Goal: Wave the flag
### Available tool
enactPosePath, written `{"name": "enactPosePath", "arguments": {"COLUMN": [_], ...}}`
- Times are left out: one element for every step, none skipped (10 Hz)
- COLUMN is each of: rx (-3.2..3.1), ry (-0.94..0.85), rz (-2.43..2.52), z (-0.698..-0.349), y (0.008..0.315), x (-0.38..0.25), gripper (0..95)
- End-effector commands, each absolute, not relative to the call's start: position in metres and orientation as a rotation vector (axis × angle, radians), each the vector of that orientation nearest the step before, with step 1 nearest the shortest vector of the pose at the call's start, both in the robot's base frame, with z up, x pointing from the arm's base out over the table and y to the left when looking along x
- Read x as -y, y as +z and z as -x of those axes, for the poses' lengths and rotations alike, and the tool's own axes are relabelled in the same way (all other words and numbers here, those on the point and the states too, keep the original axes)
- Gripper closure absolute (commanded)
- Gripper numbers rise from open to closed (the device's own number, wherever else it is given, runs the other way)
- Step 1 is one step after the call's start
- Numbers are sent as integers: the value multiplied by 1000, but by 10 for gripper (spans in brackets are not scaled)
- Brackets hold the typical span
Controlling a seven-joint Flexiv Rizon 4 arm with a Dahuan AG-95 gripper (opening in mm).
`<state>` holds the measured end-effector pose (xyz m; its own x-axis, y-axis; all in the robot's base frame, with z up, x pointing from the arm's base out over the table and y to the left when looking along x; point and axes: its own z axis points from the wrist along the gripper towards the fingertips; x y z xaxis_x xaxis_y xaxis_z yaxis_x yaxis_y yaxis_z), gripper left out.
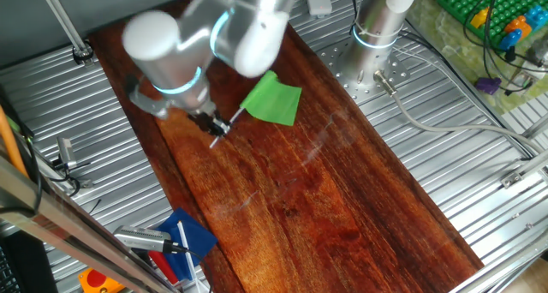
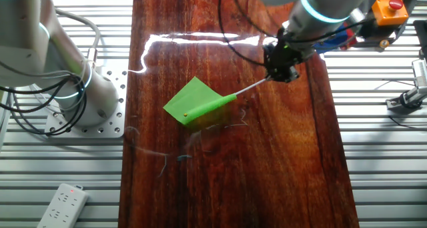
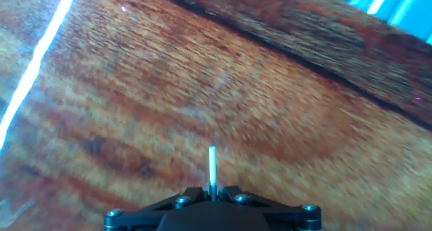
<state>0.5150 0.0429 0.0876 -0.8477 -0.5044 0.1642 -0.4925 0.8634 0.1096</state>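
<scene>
The gripper (image 2: 283, 69) is closed on the white stick of the flag (image 2: 197, 103), pinching it near its bare end; in the hand view a short stub of stick (image 3: 212, 165) stands out between the jaws. The flag is held above the wooden board (image 2: 280, 175), over its middle stretch, with the green cloth apparently clear of the surface. The waving step appears to be in hand, with the pick-up complete. The long axis of the stick runs from the gripper down-left across the board in the other fixed view, cloth end pointing away from the arm's wrist. The next move, in my judgement, calls for a side-to-side swing at the wrist, grip kept firm, cloth kept off the wood.
</scene>
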Motion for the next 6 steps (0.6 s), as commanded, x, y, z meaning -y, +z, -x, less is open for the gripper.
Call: {"name": "enactPosePath", "arguments": {"rx": [2836,2830,2821,2810,2796,2782], "ry": [-100,-110,-117,-119,-123,-128], "rz": [-802,-831,-865,-892,-918,-935], "z": [-512,-512,-513,-515,-518,-522], "y": [108,110,114,118,124,128], "x": [-38,-33,-24,-14,-2,9], "gripper": [950,950,950,950,950,950]}}
